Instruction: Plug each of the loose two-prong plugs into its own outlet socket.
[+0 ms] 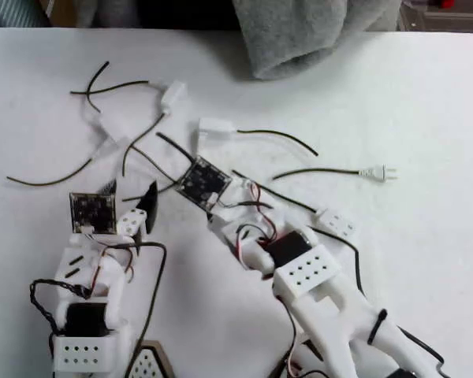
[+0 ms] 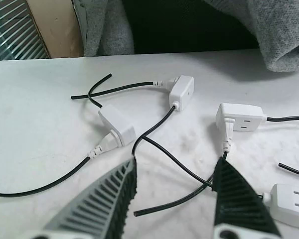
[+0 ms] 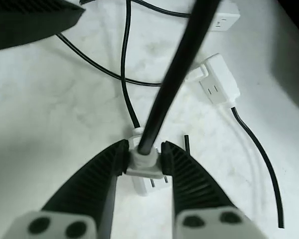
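My right gripper is shut on a white two-prong plug. The plug's prongs point down at the table and its black cord rises past the camera. A white outlet socket with its own cord lies close beside it. My left gripper hangs open over crossing cords, nothing between its fingers. Ahead of it lie several white sockets: one with a plug in it, one and one. In the high view a loose plug lies far right, and the left gripper sits at lower left.
A grey cloth hangs over the table's far edge. Loose black cords sprawl across the far left. Another socket lies beside the right arm. The table's right side is open.
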You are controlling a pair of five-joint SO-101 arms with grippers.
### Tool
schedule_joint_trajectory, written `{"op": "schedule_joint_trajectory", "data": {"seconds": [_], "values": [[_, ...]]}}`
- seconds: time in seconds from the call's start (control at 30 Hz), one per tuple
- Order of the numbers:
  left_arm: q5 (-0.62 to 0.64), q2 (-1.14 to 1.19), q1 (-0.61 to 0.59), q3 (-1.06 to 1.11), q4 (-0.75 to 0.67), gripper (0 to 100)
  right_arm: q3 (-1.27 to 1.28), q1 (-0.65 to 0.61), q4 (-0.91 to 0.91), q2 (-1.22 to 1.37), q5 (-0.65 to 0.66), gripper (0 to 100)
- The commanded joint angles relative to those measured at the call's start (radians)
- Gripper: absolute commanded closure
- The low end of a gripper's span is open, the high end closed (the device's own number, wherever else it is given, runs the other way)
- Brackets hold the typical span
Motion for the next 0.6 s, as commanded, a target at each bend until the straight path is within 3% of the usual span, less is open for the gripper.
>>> {"op": "schedule_joint_trajectory", "data": {"seconds": [0.0, 0.27, 0.57], "values": [[-0.008, -0.019, -0.007, -0.003, 0.0, 76, 0.009, 0.035, -0.085, 0.036, 0.012, 97.9], [-0.008, -0.019, -0.004, -0.003, 0.0, 76, 0.014, 0.084, -0.108, 0.076, 0.068, 97.9], [-0.003, -0.018, 0.051, -0.003, 0.005, 75, -0.015, -0.008, -0.101, -0.09, 0.064, 97.9]]}}
